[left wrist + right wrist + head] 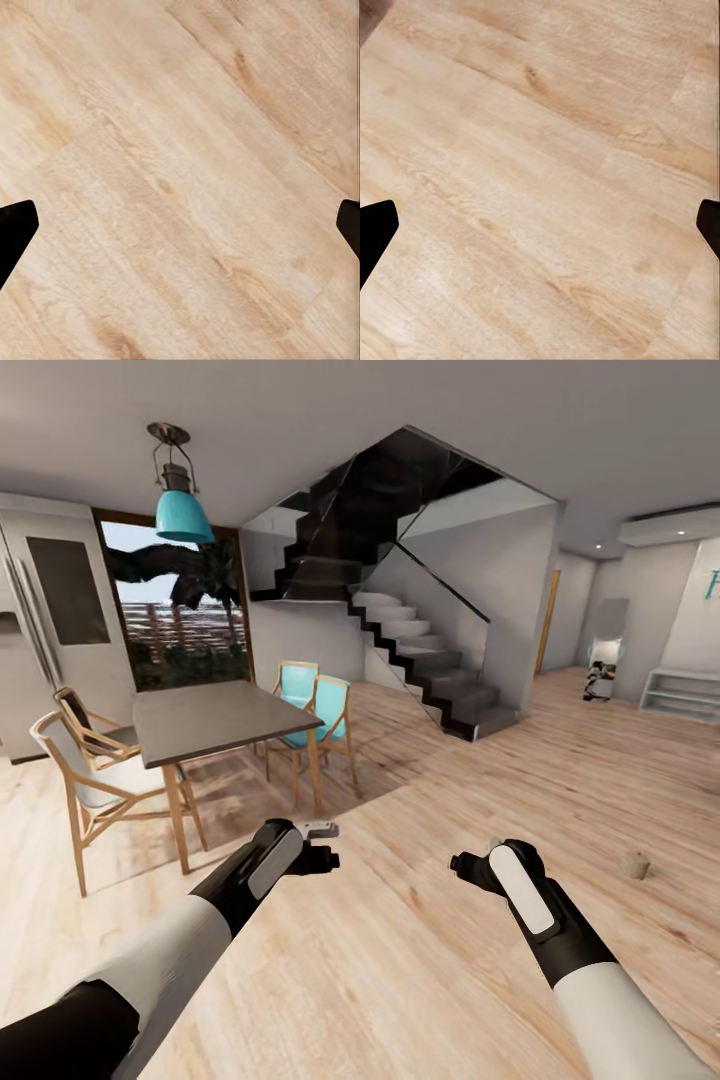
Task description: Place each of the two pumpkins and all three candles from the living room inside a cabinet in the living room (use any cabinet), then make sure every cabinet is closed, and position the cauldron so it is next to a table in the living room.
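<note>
Both claws (left (180, 225), right (540, 225)) hung apart and empty; stubby tan candle (634, 865) on pale wood floor looked light, rigid—grip its sides.

The floor (420, 920) is showing pale wood planks with visible grain and a soft, low sheen. The dining table (215, 720) is presenting a matt grey top on light wooden legs. The chairs (95, 780) are showing light wood frames, some with white cloth seats, others with turquoise ones. The hanging lamp (183, 510) is gleaming with a glossy turquoise shade under a dark metal cap. The stairs (420, 660) are looking dark and smooth beside glass panels. The candle (634, 865) is looking dull tan and matt.
</note>
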